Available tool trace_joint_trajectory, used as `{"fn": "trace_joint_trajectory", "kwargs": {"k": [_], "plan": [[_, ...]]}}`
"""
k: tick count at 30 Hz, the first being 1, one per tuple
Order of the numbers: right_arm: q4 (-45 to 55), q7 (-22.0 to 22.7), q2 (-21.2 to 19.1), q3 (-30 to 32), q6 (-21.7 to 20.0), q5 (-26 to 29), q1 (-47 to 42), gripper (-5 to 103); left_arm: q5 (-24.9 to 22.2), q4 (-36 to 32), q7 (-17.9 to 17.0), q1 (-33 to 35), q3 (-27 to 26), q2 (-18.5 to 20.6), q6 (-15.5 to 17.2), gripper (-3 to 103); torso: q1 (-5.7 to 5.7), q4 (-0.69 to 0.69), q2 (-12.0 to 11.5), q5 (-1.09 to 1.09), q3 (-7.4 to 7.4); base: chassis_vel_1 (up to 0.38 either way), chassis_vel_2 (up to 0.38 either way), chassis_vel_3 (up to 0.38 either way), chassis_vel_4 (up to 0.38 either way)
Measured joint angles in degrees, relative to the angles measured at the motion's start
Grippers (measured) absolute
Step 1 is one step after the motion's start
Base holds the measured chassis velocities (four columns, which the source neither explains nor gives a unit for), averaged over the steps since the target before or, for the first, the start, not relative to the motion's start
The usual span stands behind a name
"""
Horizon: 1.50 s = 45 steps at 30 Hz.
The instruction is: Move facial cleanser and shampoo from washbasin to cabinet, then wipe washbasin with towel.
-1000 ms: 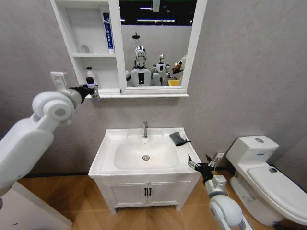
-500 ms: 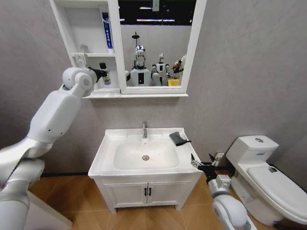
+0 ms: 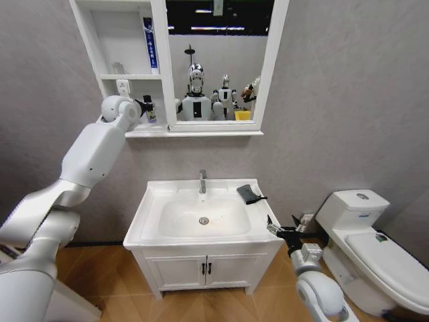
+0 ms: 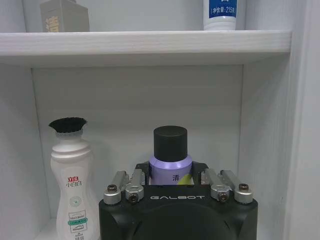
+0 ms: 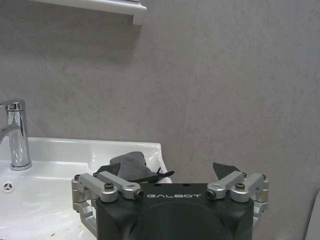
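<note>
Purple shampoo bottle sits clamped in the left tool, inside the cabinet's bottom compartment.

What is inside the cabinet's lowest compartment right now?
In the cabinet, the lowest compartment holds a white bottle with a black brush top and a purple bottle gripped by the left claw. The claw hides the purple bottle's base.
</note>
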Motion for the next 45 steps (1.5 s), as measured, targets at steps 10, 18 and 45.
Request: {"fn": "trace_joint_trajectory", "kwargs": {"k": [10, 18, 45], "plan": [[-0.3, 0.0, -0.6, -0.2, 0.0, 0.4, 0.8, 100, 0.7, 1.9, 0.1, -0.7, -0.1, -0.9, 0.1, 43, 0.00, 0.00, 0.0, 0.00, 0.00, 0.000, 0.000, 0.000, 0.000], [-0.3, 0.1, -0.8, 0.3, 0.0, 0.9, 0.6, 100, 1.1, 2.1, -0.1, -0.3, -0.2, -1.4, 0.0, 43, -0.01, -0.01, 0.0, 0.01, 0.00, 0.000, 0.000, 0.000, 0.000], [1.3, 0.1, -1.8, 1.3, 0.1, 2.3, 0.1, 100, -1.3, -4.1, -3.8, 1.0, -1.5, 1.5, 0.4, 100, 0.00, -0.01, 0.0, 0.00, 0.00, 0.000, 0.000, 0.000, 0.000]]}}
